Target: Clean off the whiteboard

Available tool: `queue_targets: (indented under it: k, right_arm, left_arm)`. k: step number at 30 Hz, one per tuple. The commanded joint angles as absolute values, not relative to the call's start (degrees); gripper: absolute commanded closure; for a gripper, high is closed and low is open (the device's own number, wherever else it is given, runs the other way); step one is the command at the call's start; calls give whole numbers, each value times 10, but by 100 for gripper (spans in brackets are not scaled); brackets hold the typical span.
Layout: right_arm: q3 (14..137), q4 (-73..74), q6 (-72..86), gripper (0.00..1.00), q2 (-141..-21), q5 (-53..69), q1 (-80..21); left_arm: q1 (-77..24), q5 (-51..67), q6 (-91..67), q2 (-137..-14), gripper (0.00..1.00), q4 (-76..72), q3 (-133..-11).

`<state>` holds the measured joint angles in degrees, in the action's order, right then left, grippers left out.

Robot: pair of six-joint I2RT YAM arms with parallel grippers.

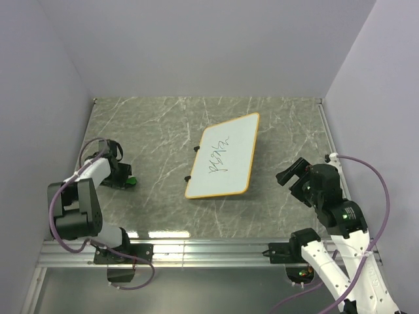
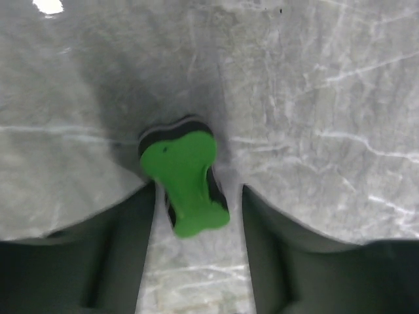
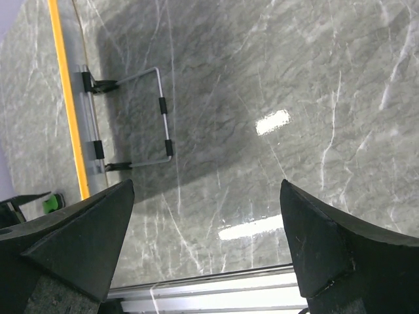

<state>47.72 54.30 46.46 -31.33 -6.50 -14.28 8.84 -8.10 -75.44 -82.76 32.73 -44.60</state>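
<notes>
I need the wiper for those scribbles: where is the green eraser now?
The green eraser lies on the table at the left of the top view, between the fingers of the left gripper, well left of the whiteboard.

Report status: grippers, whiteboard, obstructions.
Left gripper open, fingers astride green eraser, not gripping. Right gripper open, empty. Whiteboard unwiped, scribble showing. Nothing between eraser and whiteboard.

1 overhead view, 2 close wrist views, sharing the table [image 1: 157, 131].
</notes>
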Motion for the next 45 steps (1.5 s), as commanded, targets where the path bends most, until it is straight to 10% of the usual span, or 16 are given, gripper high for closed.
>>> queue_targets:
  k: [1,5,20,33,45]
  right_arm:
    - [496,532,452,2,-325,-75,-145]
    - [518,502,426,2,-339,-68,-144]
    - [715,322,377,4,-647,256,-130]
    - [732,327,382,12,-804,217,-133]
    - [687,301,370,73,-841,264,-140]
  left_arm:
    - [91,-60,-730,-858,47,273,-441]
    - [92,-49,-712,-883,100,258,-446]
    - [-19,164,-372,-903,100,221,-710]
    - [-231,277,-327,-962,100,252,-867]
    - [-340,300,-343,-1025,100,217,-877]
